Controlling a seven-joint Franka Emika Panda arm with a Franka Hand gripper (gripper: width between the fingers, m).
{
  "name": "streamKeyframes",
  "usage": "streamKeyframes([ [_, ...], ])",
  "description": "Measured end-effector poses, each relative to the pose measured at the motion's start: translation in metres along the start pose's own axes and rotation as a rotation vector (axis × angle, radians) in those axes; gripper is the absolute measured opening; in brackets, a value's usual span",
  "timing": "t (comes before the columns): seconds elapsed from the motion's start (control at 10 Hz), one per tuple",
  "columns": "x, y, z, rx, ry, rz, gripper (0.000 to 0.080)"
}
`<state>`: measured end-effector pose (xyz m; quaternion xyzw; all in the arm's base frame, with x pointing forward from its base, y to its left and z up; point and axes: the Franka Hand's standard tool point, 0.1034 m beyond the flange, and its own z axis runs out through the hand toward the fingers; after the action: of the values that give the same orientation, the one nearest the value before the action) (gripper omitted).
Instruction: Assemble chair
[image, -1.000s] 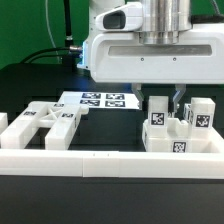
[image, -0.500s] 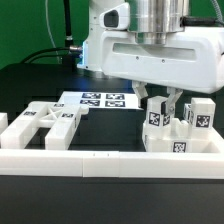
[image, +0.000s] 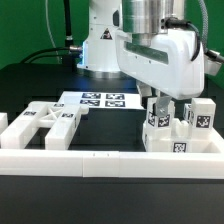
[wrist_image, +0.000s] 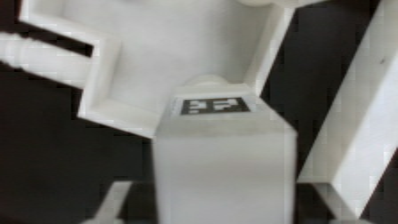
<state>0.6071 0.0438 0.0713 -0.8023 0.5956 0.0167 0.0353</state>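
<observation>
Black table (image: 30, 78); arm (image: 150, 50) tilted, claw (image: 166, 108) astride leg (image: 157, 120).

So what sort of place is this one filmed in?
Most likely a robotics lab bench: a white robot arm hangs over a black table, a flat marker board of square tags lies on it, and the loose chair parts carry similar tags.

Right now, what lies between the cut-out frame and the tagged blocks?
In the exterior view, only bare black table separates the cut-out frame from the tagged blocks; the marker board lies behind.
</observation>
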Motion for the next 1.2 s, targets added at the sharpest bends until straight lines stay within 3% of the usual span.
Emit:
streamKeyframes([
  [0.1,0.0,0.0,0.0,0.0,0.0,-0.018,0.0375],
  [0.2,-0.0011,-0.0002,0.0002,-0.001,0.0,-0.087,0.0568],
  [0.3,-0.0034,-0.001,0.0004,0.001,-0.001,-0.132,0.0629],
  [0.8,-0.005,-0.0038,-0.0032,0.01,0.004,-0.638,0.0648],
  [1.2,-0.0027,-0.0035,-0.0025,0.002,0.015,-0.928,0.0648],
])
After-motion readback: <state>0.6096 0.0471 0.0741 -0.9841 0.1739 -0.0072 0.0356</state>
